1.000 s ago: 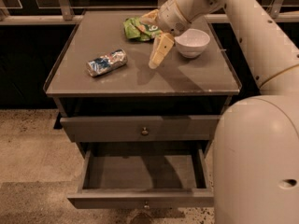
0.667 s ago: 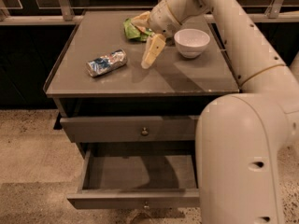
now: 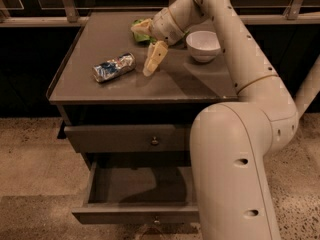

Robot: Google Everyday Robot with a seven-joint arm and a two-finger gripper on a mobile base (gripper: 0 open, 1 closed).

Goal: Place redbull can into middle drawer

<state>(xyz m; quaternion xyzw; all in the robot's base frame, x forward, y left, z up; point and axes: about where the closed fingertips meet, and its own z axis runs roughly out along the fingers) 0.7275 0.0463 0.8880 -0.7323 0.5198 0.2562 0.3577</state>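
Observation:
The redbull can (image 3: pixel 114 67) lies on its side on the left part of the cabinet top (image 3: pixel 190 86), silver and blue. My gripper (image 3: pixel 148 44) hangs over the top just to the right of the can, apart from it, open and empty. One finger (image 3: pixel 154 59) points down toward the surface and the other (image 3: pixel 141 28) points left. The middle drawer (image 3: pixel 107 186) is the lower one; it is pulled out and its inside is bare. Its knob (image 3: pixel 156 219) shows at the front edge.
A white bowl (image 3: pixel 203 45) stands at the back right of the top. A green snack bag (image 3: pixel 144 36) lies behind the gripper, mostly hidden. The upper drawer (image 3: pixel 115 138) is closed. My arm's large body (image 3: pixel 230 169) covers the right side of both drawers.
The gripper has moved left across the top, away from the bowl and closer to the can. The can and the drawers have not moved.

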